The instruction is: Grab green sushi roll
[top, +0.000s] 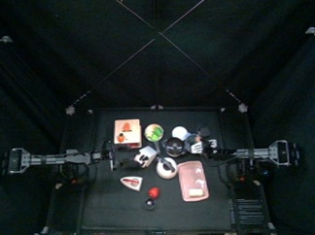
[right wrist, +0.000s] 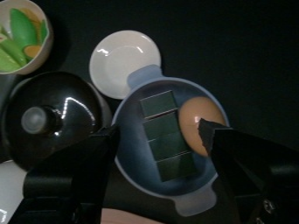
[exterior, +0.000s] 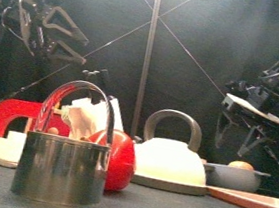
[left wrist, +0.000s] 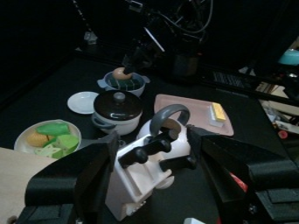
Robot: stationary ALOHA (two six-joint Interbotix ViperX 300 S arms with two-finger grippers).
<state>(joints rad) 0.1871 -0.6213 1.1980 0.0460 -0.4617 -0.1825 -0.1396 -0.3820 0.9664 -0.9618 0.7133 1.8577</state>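
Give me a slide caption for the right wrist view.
Right gripper open above a grey bowl, beside a white saucer and black lid.

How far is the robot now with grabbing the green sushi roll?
Nothing looks done yet. The green sushi roll lies untouched in a grey bowl beside an egg. The right gripper hangs open above that bowl. The left gripper is open and empty. Reaching, closing and lifting remain.

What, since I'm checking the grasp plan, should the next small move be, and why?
Probably lower the right gripper toward the green sushi roll. Its jaws are open and empty, and the roll lies untouched in a grey bowl beside an egg. The right gripper hangs over that bowl.
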